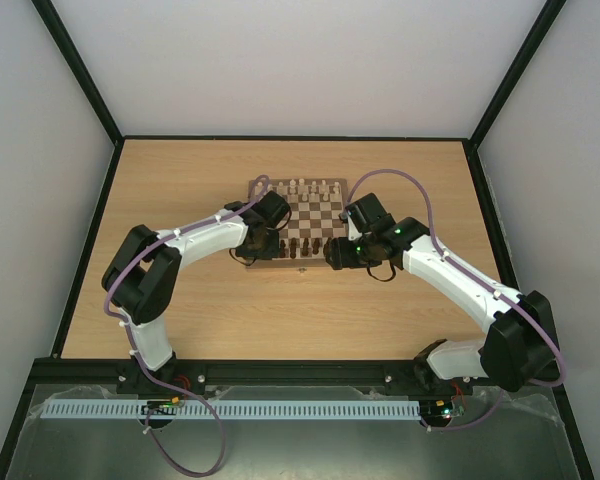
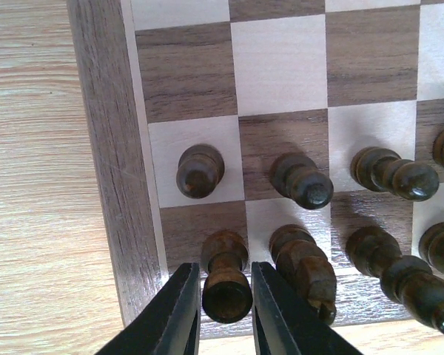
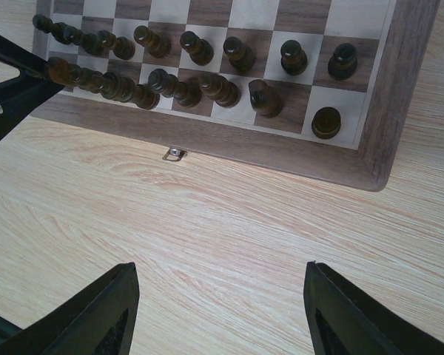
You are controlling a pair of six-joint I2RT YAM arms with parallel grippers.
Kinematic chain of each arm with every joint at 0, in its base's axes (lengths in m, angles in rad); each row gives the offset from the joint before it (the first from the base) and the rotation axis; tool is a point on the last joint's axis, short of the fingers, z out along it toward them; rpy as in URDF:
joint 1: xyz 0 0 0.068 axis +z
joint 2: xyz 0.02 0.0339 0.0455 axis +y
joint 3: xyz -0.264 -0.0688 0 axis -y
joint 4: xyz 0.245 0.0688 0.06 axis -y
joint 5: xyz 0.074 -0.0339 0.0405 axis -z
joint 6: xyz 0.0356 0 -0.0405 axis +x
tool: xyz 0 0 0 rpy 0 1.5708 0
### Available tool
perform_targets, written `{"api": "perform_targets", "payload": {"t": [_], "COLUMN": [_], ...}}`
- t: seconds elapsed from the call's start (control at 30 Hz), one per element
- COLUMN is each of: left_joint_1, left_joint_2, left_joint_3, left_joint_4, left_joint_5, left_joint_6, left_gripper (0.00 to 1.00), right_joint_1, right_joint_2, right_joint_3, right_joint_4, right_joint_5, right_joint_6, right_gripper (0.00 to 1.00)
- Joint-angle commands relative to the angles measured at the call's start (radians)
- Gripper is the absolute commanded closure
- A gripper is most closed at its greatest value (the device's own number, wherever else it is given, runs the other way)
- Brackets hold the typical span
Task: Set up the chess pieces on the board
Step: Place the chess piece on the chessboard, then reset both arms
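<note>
Left jaws hug corner dark piece [image 2: 226, 285], grip unclear; right jaws wide, empty.

From above and behind, the top view takes in the whole table [image 1: 280, 320]; both wrist views look down close on the board's [image 3: 385, 89] near rows of dark chess pieces [image 2: 200, 170] (the left far closer).

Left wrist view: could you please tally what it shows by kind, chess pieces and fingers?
Dark brown chess pieces: 8, two of them cut off by the right edge
Fingers: 2
Total: 10
</note>
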Motion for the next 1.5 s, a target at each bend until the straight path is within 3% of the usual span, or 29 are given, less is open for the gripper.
{"api": "perform_targets", "payload": {"t": [0.0,0.17,0.43,0.67,0.73,0.77,0.8,0.9,0.93,1.17,1.47], "left_joint_1": [0.008,0.007,-0.007,-0.009,-0.009,-0.009,-0.009,-0.007,-0.007,-0.007,-0.007], "left_joint_2": [-0.005,-0.060,-0.277,-0.501,-0.568,-0.601,-0.637,-0.725,-0.745,-0.845,-0.855], "left_joint_3": [-0.008,-0.019,-0.041,-0.096,-0.120,-0.137,-0.154,-0.197,-0.203,-0.252,-0.295], "left_joint_4": [-0.004,-0.021,-0.067,-0.072,-0.069,-0.060,-0.050,-0.032,-0.030,-0.027,0.001], "left_joint_5": [0.003,0.003,-0.012,-0.032,-0.046,-0.048,-0.050,-0.050,-0.048,-0.067,-0.061], "left_joint_6": [0.000,-0.007,-0.022,-0.004,-0.002,0.004,0.006,0.008,0.009,-0.022,-0.046], "left_gripper": [0.77,0.77,0.71,0.57,0.49,0.42,0.31,0.03,0.01,0.01,0.01], "right_joint_1": [0.009,0.010,0.010,0.010,0.010,0.010,0.010,0.010,0.010,0.010,0.010], "right_joint_2": [-0.003,-0.004,-0.015,-0.024,-0.030,-0.033,-0.036,-0.045,-0.048,-0.071,-0.117], "right_joint_3": [-0.011,-0.013,-0.010,-0.011,-0.009,-0.008,-0.006,-0.002,-0.001,-0.018,-0.076], "right_joint_4": [-0.019,-0.020,-0.023,-0.021,-0.024,-0.025,-0.028,-0.037,-0.039,-0.047,-0.038], "right_joint_5": [0.005,0.011,0.017,0.025,0.029,0.031,0.033,0.043,0.048,0.049,0.058], "right_joint_6": [-0.013,-0.011,-0.009,-0.002,-0.002,-0.001,0.000,0.005,0.008,0.028,0.050], "right_gripper": [0.38,0.38,0.36,0.27,0.17,0.07,0.00,0.01,0.01,0.01,0.01]}}
